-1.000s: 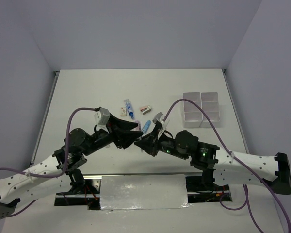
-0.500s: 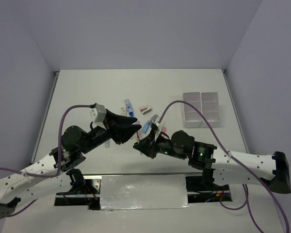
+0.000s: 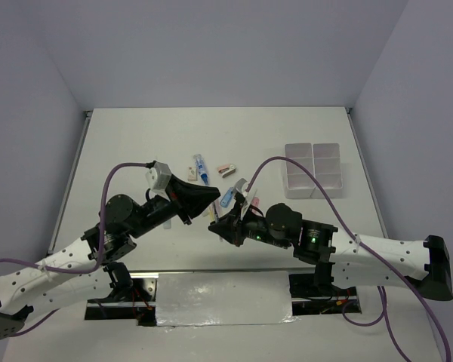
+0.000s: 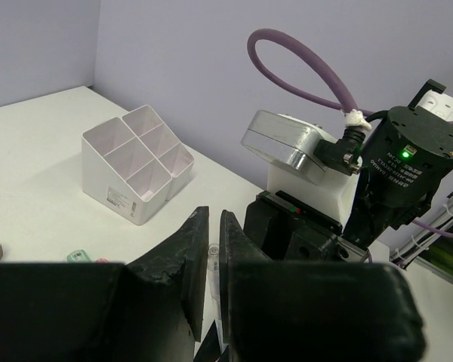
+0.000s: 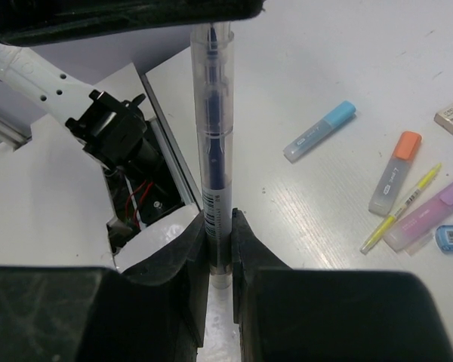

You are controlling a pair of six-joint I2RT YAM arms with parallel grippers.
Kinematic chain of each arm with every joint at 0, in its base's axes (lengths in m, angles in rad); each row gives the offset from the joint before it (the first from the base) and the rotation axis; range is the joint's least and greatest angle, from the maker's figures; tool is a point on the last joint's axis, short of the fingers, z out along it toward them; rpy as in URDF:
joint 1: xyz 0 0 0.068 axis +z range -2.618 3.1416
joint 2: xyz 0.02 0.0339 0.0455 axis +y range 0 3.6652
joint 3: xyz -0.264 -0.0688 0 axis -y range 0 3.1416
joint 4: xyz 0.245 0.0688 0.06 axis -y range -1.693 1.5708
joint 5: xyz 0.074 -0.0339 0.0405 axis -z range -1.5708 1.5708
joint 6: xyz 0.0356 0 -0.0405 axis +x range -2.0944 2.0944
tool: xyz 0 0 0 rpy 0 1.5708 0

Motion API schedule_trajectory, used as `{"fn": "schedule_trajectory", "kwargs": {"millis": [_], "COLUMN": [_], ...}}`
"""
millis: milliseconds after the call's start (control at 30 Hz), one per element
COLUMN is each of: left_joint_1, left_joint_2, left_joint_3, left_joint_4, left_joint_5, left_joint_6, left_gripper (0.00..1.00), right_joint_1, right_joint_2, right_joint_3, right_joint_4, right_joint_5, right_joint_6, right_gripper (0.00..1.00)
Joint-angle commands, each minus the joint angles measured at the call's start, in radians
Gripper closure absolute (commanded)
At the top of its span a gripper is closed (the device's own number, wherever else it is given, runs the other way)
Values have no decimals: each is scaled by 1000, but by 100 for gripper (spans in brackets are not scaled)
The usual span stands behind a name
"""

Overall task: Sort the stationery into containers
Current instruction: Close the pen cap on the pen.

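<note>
- So the big change: the left gripper (image 4: pixel 210 256) had its jaws spread wide a second ago, and now they're pinched in to a thin slit. In the left wrist view there's a bit of clear plastic in that slit, so I'm fairly sure they've closed on the far end of the pen (image 5: pixel 214 151), though the view is tight.
- The right gripper (image 5: pixel 217 241) has its jaws clamped on the near end of the same pen, around the barcode part.
- That puts the pen up off the bench (image 3: pixel 136 143), bridged between the two grippers at the middle near edge and well apart from the containers (image 4: pixel 117 192).
- My read is that it's a handover caught midway, with both ends held and nobody letting go yet.
- Long axis: in the right wrist view the clear barrel runs dead straight out of the right jaws and away under the left gripper. I can't tell which end is the writing tip.
- Still lying on the bench are a blue marker (image 5: pixel 319 131), an orange marker (image 5: pixel 395 172), a thin yellow pen (image 5: pixel 402 208) and a purple marker (image 5: pixel 430 213), so most of the sorting is still to go.
</note>
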Motion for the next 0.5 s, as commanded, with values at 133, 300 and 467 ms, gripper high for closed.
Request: {"fn": "schedule_trajectory", "kwargs": {"millis": [133,300,467], "left_joint_1": [-2,-2,-3], "left_joint_2": [8,19,36], "left_joint_3": [-22,-42,-86], "left_joint_4": [64,74,79], "left_joint_5": [45,69,76], "left_joint_6": [-6,-19,-42], "left_gripper": [91,95,100], "right_joint_1": [-2,-2,-46], "right_joint_2": [-15,-6,17], "right_joint_3": [53,105,198], "right_joint_4": [1,-2,4], "right_joint_5": [30,65,66], "right_joint_6": [-23,-51,-92], "right_gripper": [100,100,100]}}
